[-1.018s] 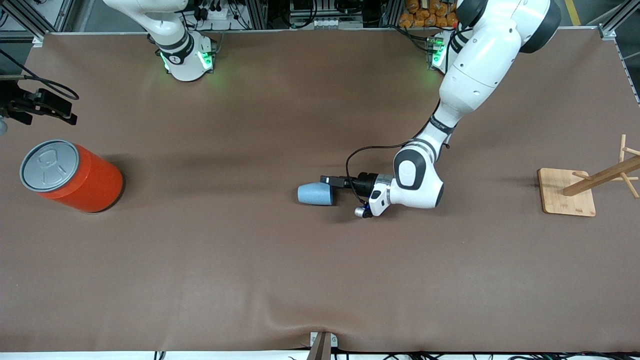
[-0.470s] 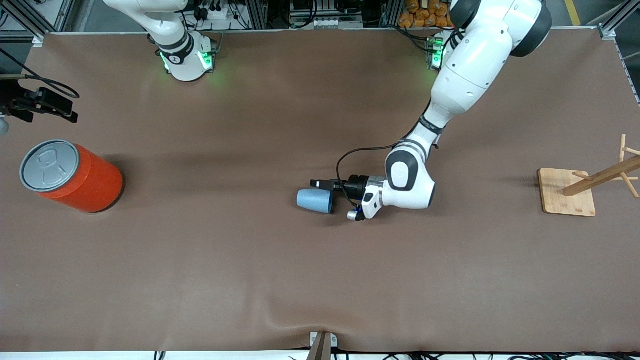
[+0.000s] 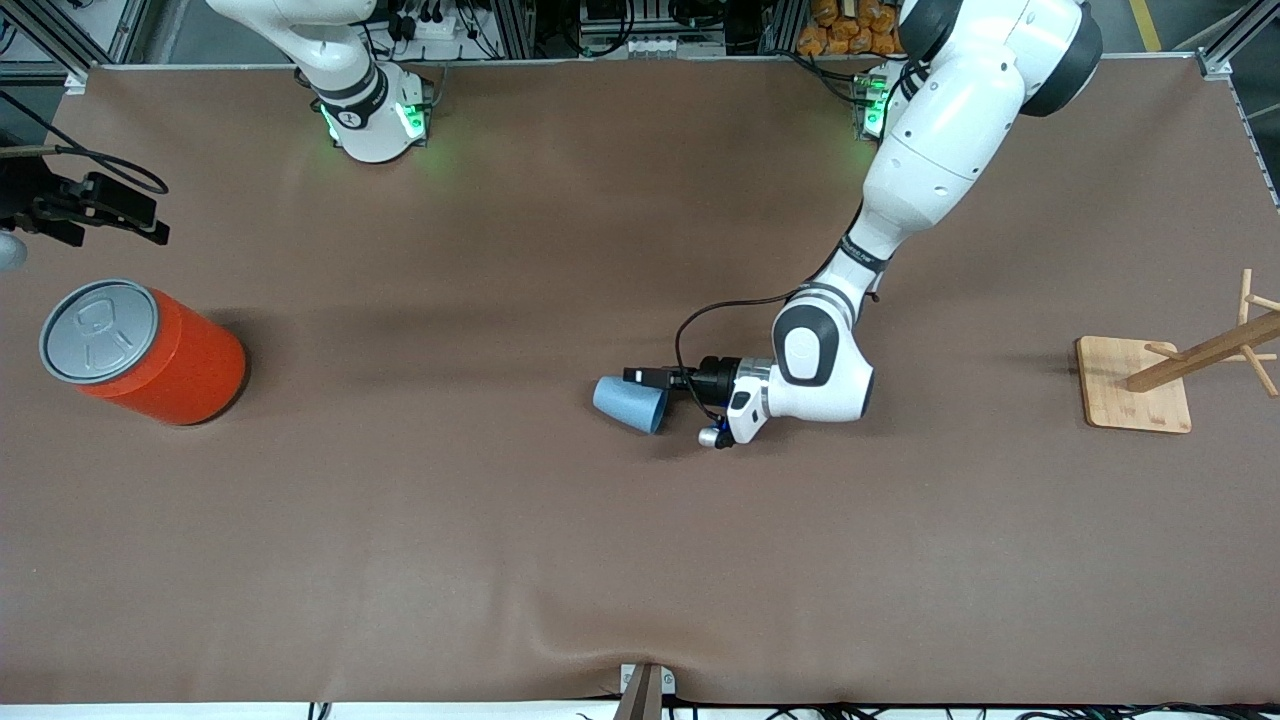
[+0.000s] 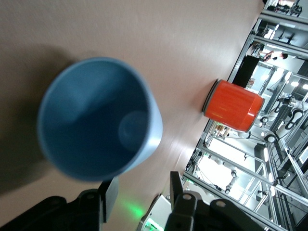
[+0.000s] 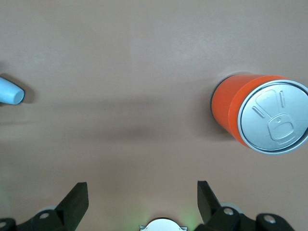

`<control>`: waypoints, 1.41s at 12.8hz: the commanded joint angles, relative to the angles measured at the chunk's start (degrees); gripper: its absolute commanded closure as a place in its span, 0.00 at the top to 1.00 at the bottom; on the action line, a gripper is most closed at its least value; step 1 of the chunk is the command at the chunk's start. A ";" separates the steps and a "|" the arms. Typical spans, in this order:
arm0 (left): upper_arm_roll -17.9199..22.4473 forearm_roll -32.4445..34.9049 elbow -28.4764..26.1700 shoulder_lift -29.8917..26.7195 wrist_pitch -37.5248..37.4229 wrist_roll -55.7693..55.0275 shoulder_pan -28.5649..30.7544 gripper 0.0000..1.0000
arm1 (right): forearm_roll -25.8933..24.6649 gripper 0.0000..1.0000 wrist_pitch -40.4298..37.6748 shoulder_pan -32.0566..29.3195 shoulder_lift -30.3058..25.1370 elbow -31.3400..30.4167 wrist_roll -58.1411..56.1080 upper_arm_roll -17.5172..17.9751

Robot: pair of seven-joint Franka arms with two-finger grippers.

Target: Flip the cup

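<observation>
While the left claw [image 3: 640, 377] is by the cup [image 3: 630, 403], only its wrist view shows the interior.

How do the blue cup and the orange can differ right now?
Size: the cup is much smaller than the can.
Pose: the cup is tipped over, with its open mouth at the left gripper; the can stands upright toward the right arm's end of the table.
Top: the cup is open with a darker blue inside; the can has a grey lid.
Contact: the left gripper's fingers are part open by the cup's rim; nothing touches the can.
Both are round containers.
</observation>
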 commanded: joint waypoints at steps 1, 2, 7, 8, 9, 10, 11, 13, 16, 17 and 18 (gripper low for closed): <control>-0.15 3.53 0.23 -0.28 -0.24 0.75 2.90 0.51 | 1.22 1.00 -0.46 -0.39 -0.75 -0.31 0.69 0.07; -0.15 5.12 0.32 -0.45 -0.33 0.75 3.78 0.51 | 1.22 1.00 -0.46 -0.39 -0.67 -0.39 0.69 0.07; -0.23 6.36 5.04 0.51 -0.24 0.93 4.23 0.53 | 1.22 1.00 -0.46 -0.39 -0.58 -0.48 0.69 0.07; -0.23 6.10 6.37 0.86 0.10 0.84 3.88 0.53 | 1.22 1.00 -0.46 -0.39 -0.58 -0.48 0.69 0.07; -0.23 6.01 7.69 1.13 0.28 0.84 3.62 0.53 | 1.14 1.00 -0.46 -0.30 -0.58 -0.48 0.69 0.07; -0.23 6.10 8.74 1.22 0.37 1.01 3.27 0.53 | 1.14 1.00 -0.46 -0.30 -0.58 -0.48 0.69 0.07; -0.23 6.10 9.80 1.57 0.63 1.19 3.26 0.53 | 1.14 1.00 -0.37 -0.30 -0.58 -0.48 0.69 0.07; -0.23 6.01 12.35 3.93 2.73 3.46 2.13 0.55 | 1.14 1.00 -0.28 -0.13 -0.58 -0.48 0.69 0.07; 0.20 6.01 13.41 5.08 5.20 4.09 0.98 0.58 | 1.14 1.00 -0.20 0.05 -0.49 -0.48 0.69 0.07; 1.08 6.01 13.59 5.08 5.20 4.44 0.80 0.58 | 1.14 1.00 -0.20 0.05 -0.49 -0.48 0.69 0.07; 1.09 5.93 13.68 5.35 5.47 4.27 0.37 0.58 | 1.14 1.00 -0.20 0.05 -0.49 -0.48 0.69 0.07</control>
